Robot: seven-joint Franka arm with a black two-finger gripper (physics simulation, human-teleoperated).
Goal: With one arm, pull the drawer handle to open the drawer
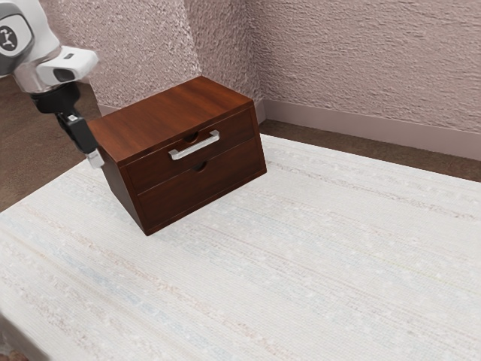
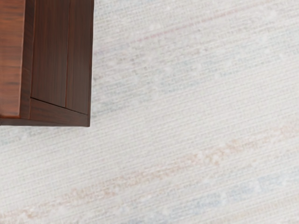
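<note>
A dark wooden cabinet (image 1: 176, 113) with two drawers stands on the table, toward the exterior view's left. The upper drawer (image 1: 188, 154) carries a silver bar handle (image 1: 195, 145) and sits flush with the cabinet front. The lower drawer (image 1: 207, 186) is also flush. My gripper (image 1: 92, 154) hangs off the cabinet's left end, just beside its top corner and well away from the handle. It holds nothing. In the wrist view, a corner of the cabinet (image 2: 56, 60) lies off to one side of my hand, with bare cloth beneath.
The table is covered by a pale woven cloth (image 1: 316, 248) that spreads wide in front of the cabinet and toward the exterior view's right. A textured wall (image 1: 361, 53) with a baseboard runs behind the table.
</note>
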